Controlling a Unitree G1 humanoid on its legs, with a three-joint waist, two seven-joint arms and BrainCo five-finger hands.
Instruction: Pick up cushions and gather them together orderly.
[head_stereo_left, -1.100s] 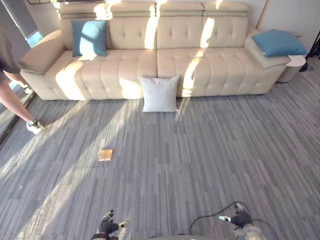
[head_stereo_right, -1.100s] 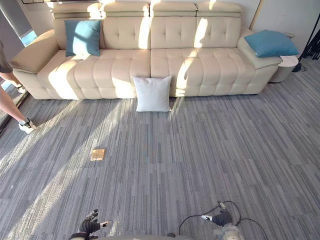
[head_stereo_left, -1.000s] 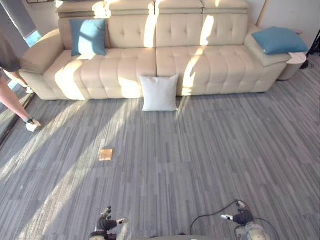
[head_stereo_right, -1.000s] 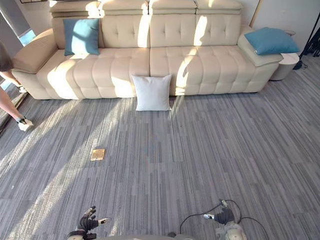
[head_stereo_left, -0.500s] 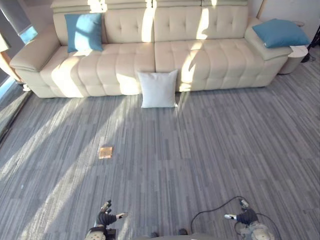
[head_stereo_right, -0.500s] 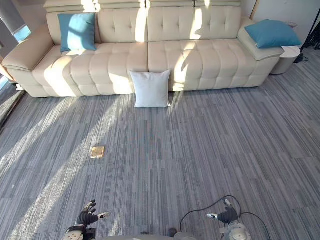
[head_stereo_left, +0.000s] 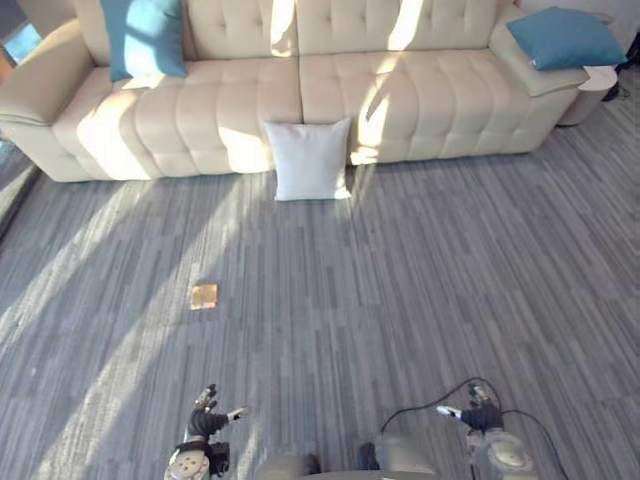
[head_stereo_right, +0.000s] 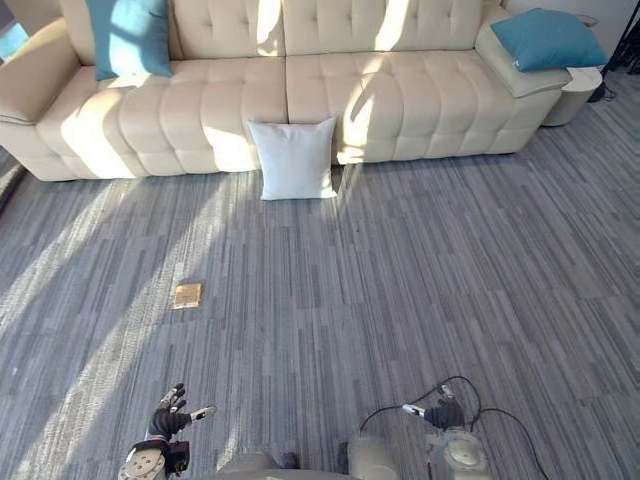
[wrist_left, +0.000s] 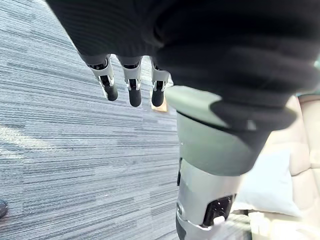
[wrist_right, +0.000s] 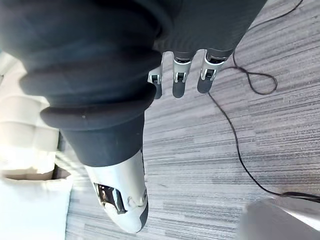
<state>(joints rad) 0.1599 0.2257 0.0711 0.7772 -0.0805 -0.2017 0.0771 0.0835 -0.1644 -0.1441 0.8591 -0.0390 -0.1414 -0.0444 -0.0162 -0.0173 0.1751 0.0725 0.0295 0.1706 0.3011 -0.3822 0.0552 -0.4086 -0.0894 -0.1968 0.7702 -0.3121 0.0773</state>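
Cushions lie apart: the white cushion (head_stereo_left: 310, 158) stands on the floor against the sofa's (head_stereo_left: 420, 100) front edge, a blue cushion (head_stereo_left: 145, 35) leans at its left end, and a second blue cushion (head_stereo_left: 563, 37) rests on its right arm. The whole view has shifted and the sofa looms nearer, so the camera moved; probably an approach, nothing gathered yet. The left robot hand (head_stereo_left: 203, 425) and right robot hand (head_stereo_left: 478, 417) hang low, fingers relaxed, empty. A brown square (head_stereo_left: 204, 295) lies on the floor, left of the straight path.
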